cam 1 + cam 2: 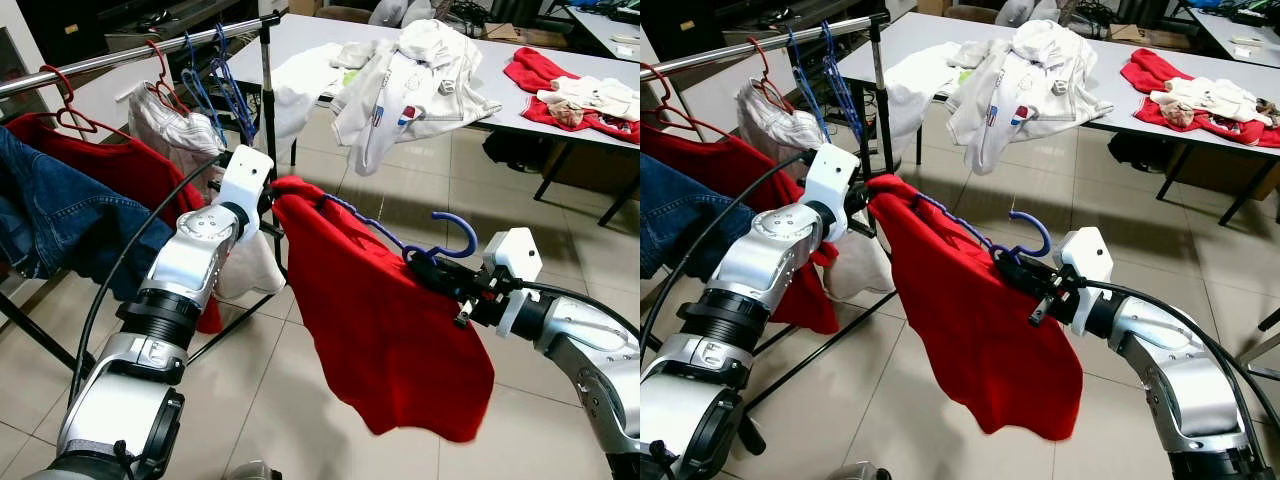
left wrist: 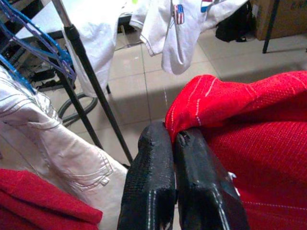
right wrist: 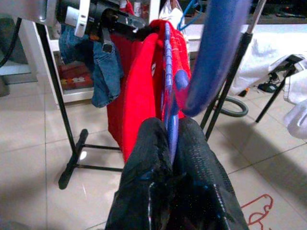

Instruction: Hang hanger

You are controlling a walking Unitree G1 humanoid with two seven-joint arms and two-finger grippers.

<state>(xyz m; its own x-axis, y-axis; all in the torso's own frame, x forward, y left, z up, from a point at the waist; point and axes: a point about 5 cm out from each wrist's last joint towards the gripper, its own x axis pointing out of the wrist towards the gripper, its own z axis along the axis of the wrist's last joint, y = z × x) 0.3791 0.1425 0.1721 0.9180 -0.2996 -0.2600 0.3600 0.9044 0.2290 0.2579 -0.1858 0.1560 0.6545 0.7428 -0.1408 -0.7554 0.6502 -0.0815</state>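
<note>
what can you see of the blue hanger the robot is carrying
The blue plastic hanger has a curved open hook that points upward, clear of the metal clothes rail. A red knit garment drapes over it and hides most of its frame; one twisted-looking blue arm shows along the top edge. It is held tilted between the two arms: the right end effector is shut on it near the hook base, and the left end effector pinches the garment's far shoulder.

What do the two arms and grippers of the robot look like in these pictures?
Both arms are silver metal with black ribbed joint rings and a white block at each wrist. A black cable loops beside the left arm and another runs along the right arm. The left gripper and right gripper have long black textured fingers.
</note>
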